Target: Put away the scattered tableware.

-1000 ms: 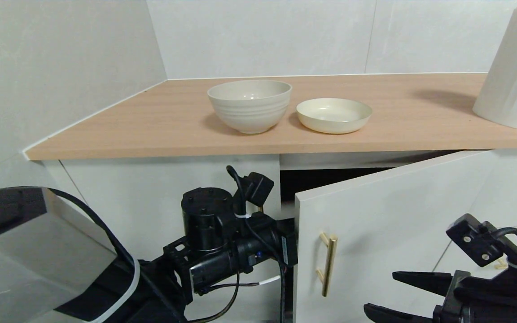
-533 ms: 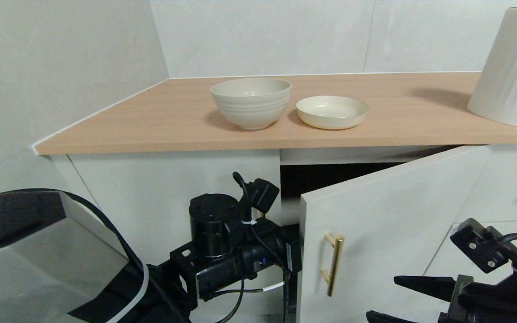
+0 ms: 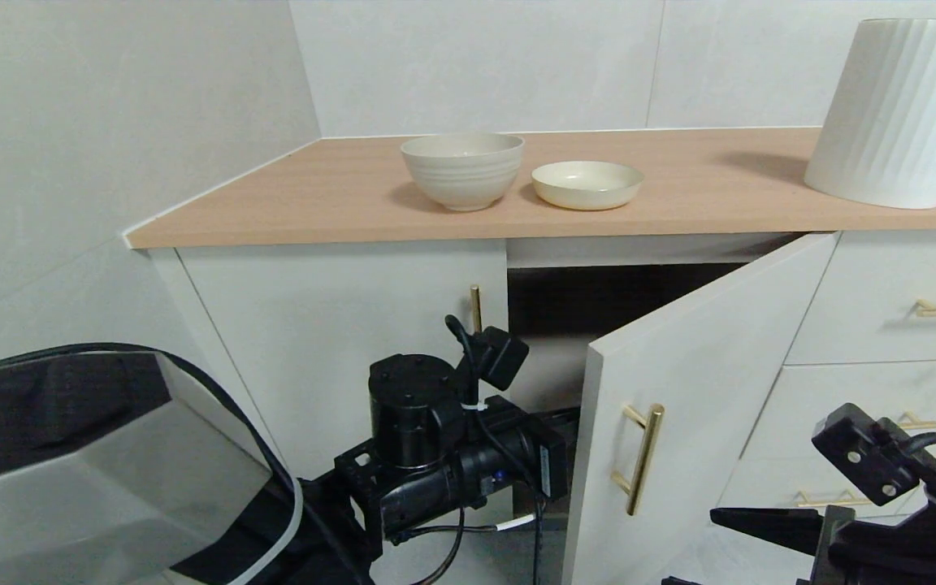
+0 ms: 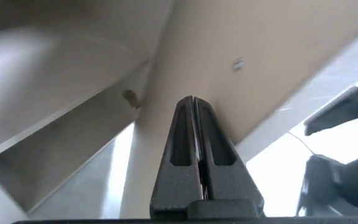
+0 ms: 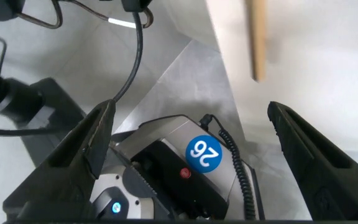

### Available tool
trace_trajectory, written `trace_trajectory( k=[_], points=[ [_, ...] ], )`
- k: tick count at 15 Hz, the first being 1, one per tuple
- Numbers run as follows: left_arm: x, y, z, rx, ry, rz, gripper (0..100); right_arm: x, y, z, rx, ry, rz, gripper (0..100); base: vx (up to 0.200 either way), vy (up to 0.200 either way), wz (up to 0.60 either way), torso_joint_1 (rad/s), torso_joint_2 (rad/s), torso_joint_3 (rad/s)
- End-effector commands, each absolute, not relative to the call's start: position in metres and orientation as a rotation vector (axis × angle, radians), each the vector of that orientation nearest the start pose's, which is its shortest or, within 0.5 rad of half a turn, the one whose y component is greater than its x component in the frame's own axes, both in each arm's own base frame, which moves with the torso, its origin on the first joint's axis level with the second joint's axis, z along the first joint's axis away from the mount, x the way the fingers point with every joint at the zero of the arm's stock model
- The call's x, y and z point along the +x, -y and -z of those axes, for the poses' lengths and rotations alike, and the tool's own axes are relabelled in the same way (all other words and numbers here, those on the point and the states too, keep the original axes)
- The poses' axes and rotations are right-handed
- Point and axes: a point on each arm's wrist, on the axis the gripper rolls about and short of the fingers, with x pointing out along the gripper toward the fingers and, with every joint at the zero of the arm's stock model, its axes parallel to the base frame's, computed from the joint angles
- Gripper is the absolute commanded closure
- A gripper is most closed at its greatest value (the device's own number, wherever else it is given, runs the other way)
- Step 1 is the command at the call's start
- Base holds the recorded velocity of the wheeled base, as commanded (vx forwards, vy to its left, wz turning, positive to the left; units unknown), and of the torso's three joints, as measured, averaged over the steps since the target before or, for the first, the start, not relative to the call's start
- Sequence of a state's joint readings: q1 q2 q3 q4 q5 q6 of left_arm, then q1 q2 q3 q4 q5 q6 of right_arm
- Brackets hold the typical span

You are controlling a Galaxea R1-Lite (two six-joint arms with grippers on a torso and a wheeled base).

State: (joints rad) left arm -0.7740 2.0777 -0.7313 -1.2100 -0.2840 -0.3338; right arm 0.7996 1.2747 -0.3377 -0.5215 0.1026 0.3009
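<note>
Two pieces of tableware side by side on the light wooden countertop [image 3: 338,195]: ribbed cream bowl [image 3: 462,169] to the left, shallow cream dish [image 3: 587,184] just beside it, not touching. Below, white cabinet door with brass bar handle [image 3: 695,341] swung open. Left gripper [image 4: 193,124] low by that door's edge, fingers pressed together, holding nothing. Right gripper [image 5: 191,143] low before the door, spread wide, empty.

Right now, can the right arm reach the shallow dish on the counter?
Probably yes: the open right end effector hangs low beside the open cabinet door, but nothing covers the shallow dish.
</note>
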Motion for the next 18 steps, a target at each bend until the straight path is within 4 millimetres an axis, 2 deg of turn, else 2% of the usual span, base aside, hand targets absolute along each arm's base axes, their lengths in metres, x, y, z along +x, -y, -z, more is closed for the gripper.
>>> trace_trajectory(
  k=[1, 5, 11, 18],
  points=[
    [0.255, 0.259, -0.090, -0.266, -0.318, 1.020, 100, 0.117, -0.125, -0.149, 0.126, -0.538, -0.823, 0, 0.000, 0.000, 0.00, 0.000, 0.00, 0.000],
    [0.261, 0.265, -0.089, -0.269, -0.307, 1.022, 100, 0.116, -0.124, -0.149, 0.125, -0.537, -0.825, 0, 0.000, 0.000, 0.00, 0.000, 0.00, 0.000],
    [0.267, 0.272, -0.086, -0.270, -0.300, 1.027, 100, 0.115, -0.125, -0.148, 0.123, -0.538, -0.831, 0, -0.200, 0.000, 0.00, 0.006, 0.00, 0.003],
    [0.280, 0.286, -0.077, -0.273, -0.283, 1.024, 100, 0.114, -0.126, -0.148, 0.121, -0.539, -0.840, 0, 0.000, 0.000, 0.00, 0.000, 0.00, 0.000]
  ],
)
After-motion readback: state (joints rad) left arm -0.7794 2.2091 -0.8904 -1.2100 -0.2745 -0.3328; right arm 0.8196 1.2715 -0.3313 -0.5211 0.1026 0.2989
